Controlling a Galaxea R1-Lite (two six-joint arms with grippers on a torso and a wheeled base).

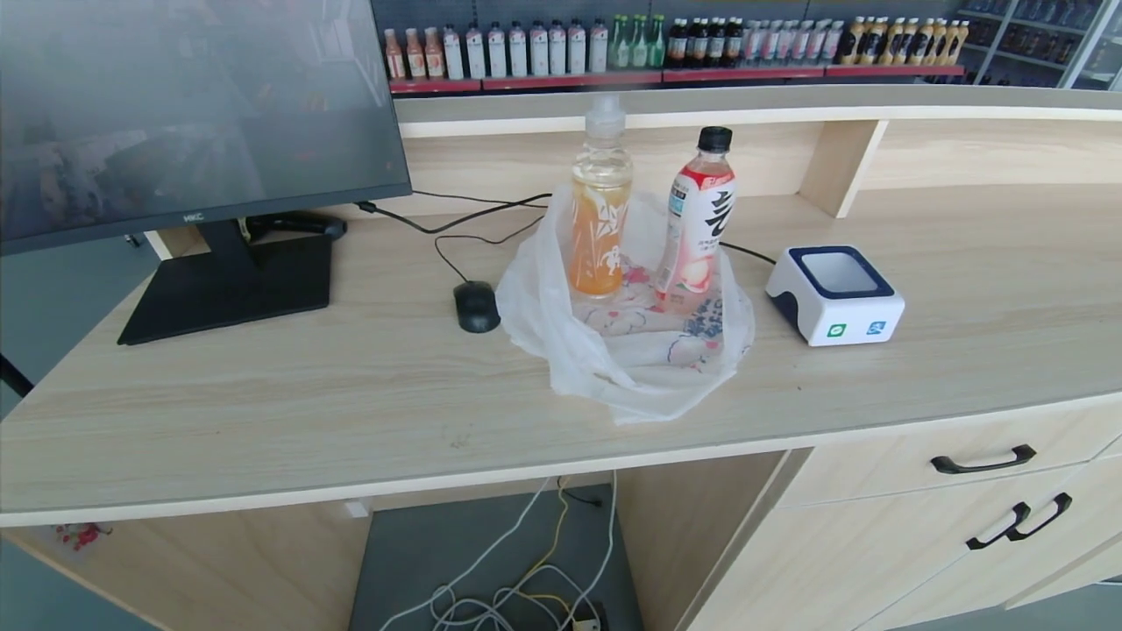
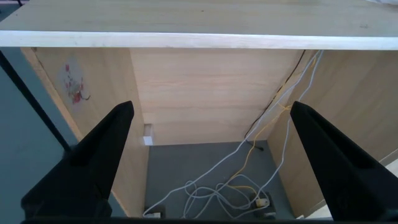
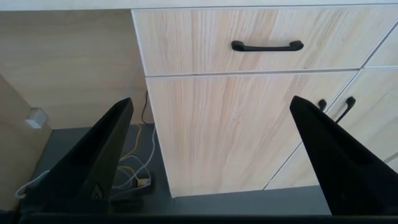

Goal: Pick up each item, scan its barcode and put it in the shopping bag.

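Between the fingers [image 2: 99,155] of the left gripper [image 2: 211,109], a wide gap; holds nothing, with cables [image 2: 230,180] on the floor well beyond the tips, under the counter [image 2: 186,40] edge. Between the fingers [image 3: 336,155] of the right gripper [image 3: 211,102], the same wide spread; grips nothing, faces a drawer handle [image 3: 267,45] beyond the tips. Well apart from both pairs of fingers, up on the counter: shopping bag [image 1: 631,350], open-mouthed, with orange bottle [image 1: 600,210] and pink bottle [image 1: 697,228] upright inside, long axes vertical, caps up; scanner [image 1: 834,294] just beside the bag.

- left gripper [image 2: 211,104]: both spread fingers cut off at their bases.
- cables [image 2: 231,188] beyond it, between its fingers: ends run out of frame.
- orange bottle [image 1: 600,210]: base visible, inside shopping bag's open mouth.
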